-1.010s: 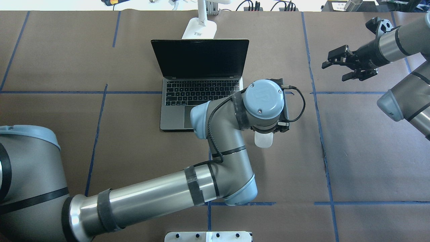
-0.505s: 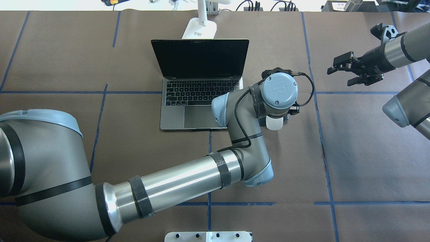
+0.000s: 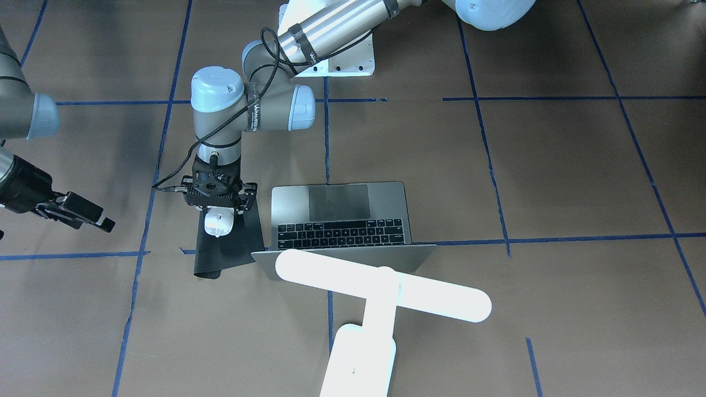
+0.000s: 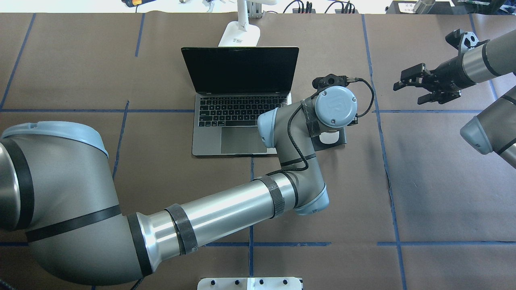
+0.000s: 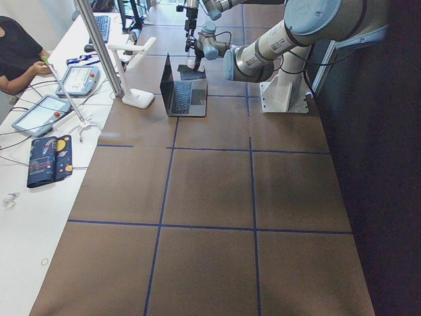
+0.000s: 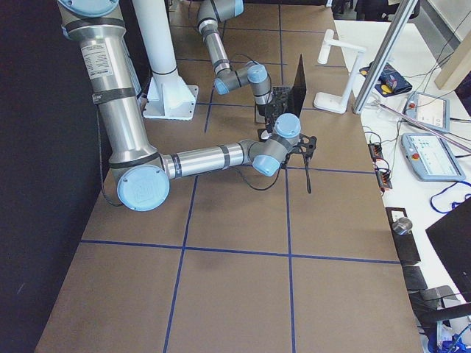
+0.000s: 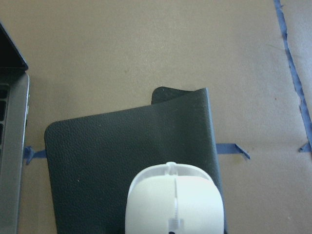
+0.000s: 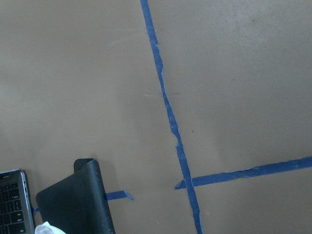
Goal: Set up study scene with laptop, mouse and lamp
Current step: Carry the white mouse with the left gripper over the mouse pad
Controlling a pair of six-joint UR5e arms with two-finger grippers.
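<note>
Mouse (image 3: 216,223) sits pinched in L gripper (image 3: 219,207), right over the black pad (image 3: 245,237) just beside the open laptop (image 3: 353,201), on the robot's R side. Can't tell if it's touching the pad. R gripper (image 4: 408,85) hangs well apart w/ fingers spread, nothing in 'em; lamp (image 3: 380,286) stands behind the laptop screen.

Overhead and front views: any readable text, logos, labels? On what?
"UR": logo on the left arm's blue wrist cap, seen rotated.
White lettering on the left arm's black strap: too blurred to read.
Label on the lamp base: too small to read.
Key legends on the laptop: too small.
</note>
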